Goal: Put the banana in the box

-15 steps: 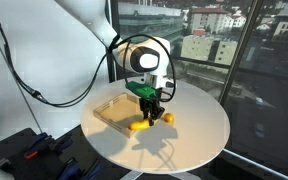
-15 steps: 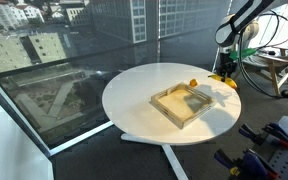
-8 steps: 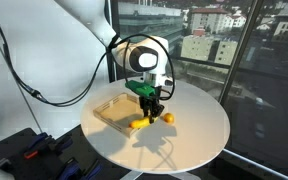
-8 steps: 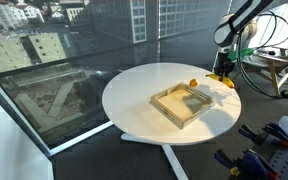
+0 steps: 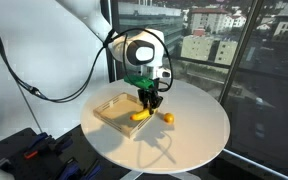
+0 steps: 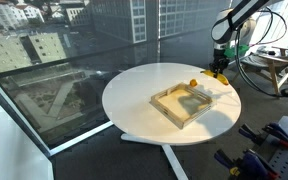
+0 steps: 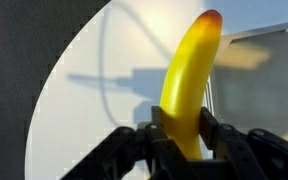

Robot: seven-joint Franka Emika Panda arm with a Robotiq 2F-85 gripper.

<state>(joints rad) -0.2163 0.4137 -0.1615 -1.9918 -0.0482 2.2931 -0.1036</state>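
My gripper point(image 7: 182, 128) is shut on the yellow banana point(image 7: 189, 75), which fills the middle of the wrist view and sticks out between the two black fingers. In both exterior views the gripper point(image 5: 145, 103) point(image 6: 217, 70) holds the banana point(image 5: 140, 115) point(image 6: 216, 76) a little above the round white table, next to the edge of the shallow tan box point(image 5: 112, 112) point(image 6: 182, 105). A corner of the box point(image 7: 264, 60) shows at the right of the wrist view.
A small orange fruit point(image 5: 168, 118) point(image 6: 193, 82) lies on the white table point(image 5: 184, 140) point(image 6: 144, 90) near the banana. Large windows surround the table. Tools lie on a dark bench top, and cables hang from my arm.
The gripper has lifted the banana a little higher and moved it slightly toward the box. The orange fruit has stayed in place.
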